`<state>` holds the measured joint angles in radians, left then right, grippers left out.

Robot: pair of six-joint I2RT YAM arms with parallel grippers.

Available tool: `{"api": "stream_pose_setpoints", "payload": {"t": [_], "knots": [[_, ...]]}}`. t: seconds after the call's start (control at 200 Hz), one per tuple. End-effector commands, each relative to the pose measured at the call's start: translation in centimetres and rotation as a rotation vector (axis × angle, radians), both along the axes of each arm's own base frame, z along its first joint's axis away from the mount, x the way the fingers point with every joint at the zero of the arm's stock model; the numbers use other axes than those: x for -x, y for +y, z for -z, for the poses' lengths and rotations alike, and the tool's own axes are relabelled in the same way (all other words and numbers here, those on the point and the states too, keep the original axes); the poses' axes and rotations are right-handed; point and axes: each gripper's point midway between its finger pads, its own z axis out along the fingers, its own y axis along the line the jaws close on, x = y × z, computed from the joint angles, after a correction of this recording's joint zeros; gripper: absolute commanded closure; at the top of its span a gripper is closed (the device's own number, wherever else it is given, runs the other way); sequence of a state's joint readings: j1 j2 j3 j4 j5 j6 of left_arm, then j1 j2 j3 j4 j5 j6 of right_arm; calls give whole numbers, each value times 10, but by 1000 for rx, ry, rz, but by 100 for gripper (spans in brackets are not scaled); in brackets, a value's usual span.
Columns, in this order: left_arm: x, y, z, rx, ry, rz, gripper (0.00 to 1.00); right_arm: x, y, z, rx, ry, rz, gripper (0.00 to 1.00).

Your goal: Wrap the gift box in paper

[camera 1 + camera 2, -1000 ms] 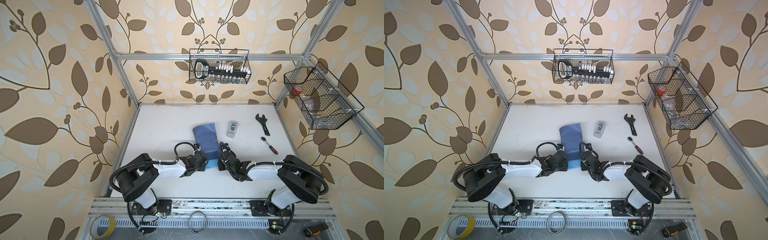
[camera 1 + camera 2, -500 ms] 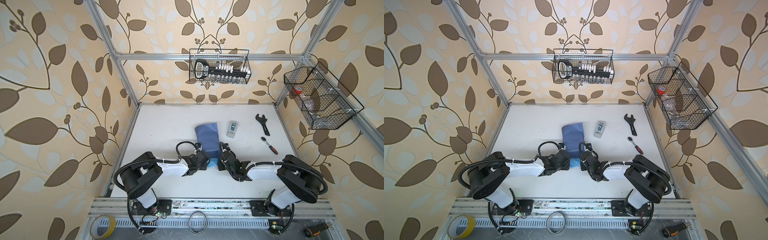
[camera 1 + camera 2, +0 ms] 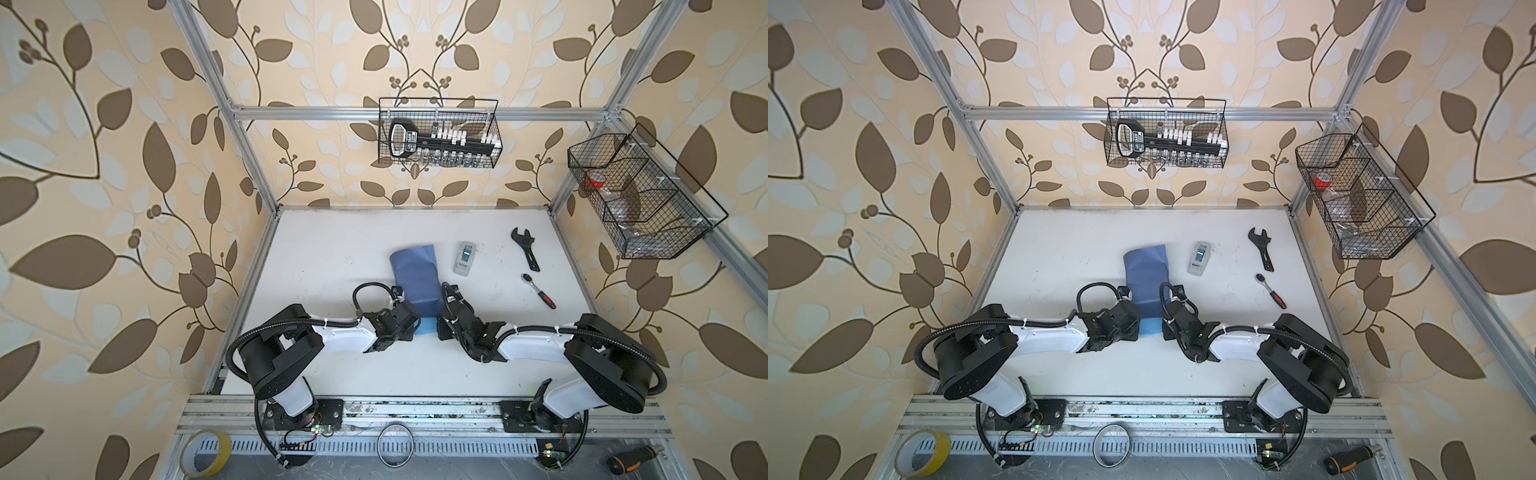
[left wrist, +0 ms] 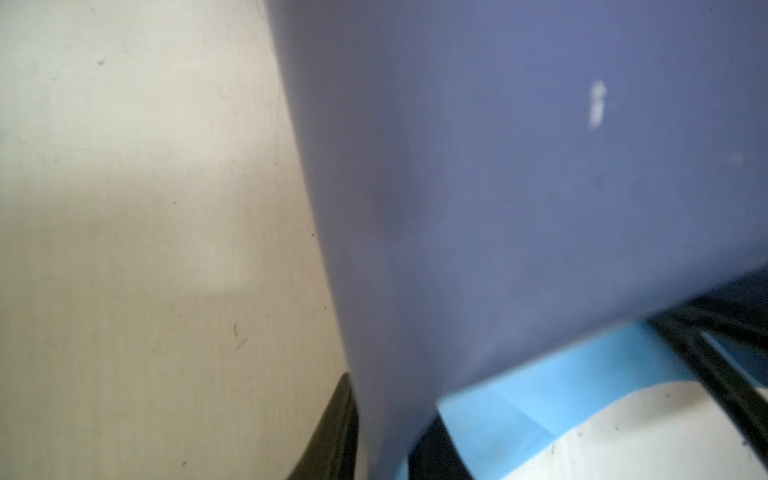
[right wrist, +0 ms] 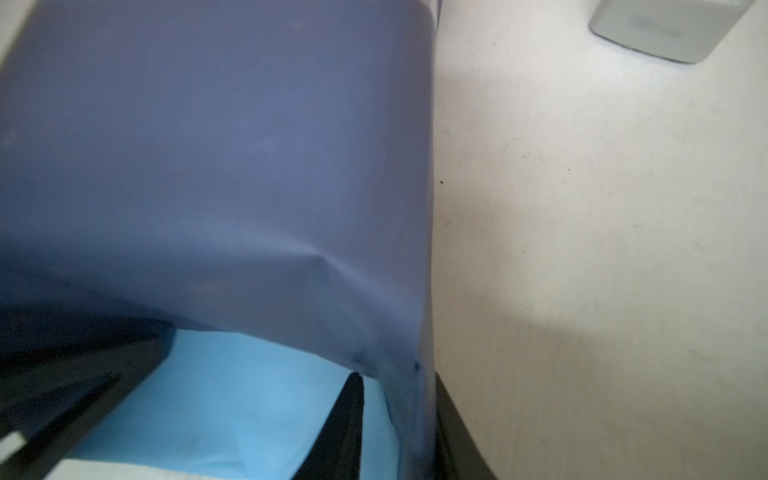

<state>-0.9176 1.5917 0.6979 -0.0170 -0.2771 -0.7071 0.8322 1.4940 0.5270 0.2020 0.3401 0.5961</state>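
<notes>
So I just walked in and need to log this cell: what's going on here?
Two robot arms are working on the paper, a blue sheet. It lies folded over on the table, dark face up, with a light-blue strip showing at the near edge. The left gripper and right gripper flank that edge, paper between their jaws; grip unclear. No box is visible. A tape dispenser lies nearby.

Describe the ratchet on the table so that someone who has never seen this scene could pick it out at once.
Find the white table and look at its right side, where two tools lie well clear of the blue paper. In both top views the ratchet lies just below the black wrench. It alone has a silver shaft and a red grip.
</notes>
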Motion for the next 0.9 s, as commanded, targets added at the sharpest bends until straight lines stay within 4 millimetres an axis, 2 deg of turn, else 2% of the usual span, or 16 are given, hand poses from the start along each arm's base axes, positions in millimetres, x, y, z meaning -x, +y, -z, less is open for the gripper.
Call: {"api": "stream_pose_setpoints", "payload": {"t": [0.0, 0.18, 0.2, 0.33, 0.42, 0.56, 0.695, 0.895], "knots": [[5, 6, -10, -20, -15, 23, 63, 8, -5, 3, 6, 28, -36, 66], [6, 9, -32, -33, -63, 82, 37, 10, -5, 2, -18, 47, -66, 61], [6, 9, -43, -17, -88, 91, 33, 10, -4, 1, -23, 47, -70, 60], [6, 10, -77, -50, -169, 195, 16, 15, -1, -3, -64, 52, -109, 57], [6, 3, -102, -75, -242, 316, 4, 17, -1, -11, -98, 52, -130, 55], [1, -10, -126, -193, -387, 542, 5, 20, -10, -21, -158, 56, -136, 52], [-7, -23, -139, -316, -535, 718, 3, 17, -34, -31, -204, 57, -76, 48], [-25, -38, -127, -560, -653, 988, 2, 10, -67, -33, -224, 63, 33, 38]]}}
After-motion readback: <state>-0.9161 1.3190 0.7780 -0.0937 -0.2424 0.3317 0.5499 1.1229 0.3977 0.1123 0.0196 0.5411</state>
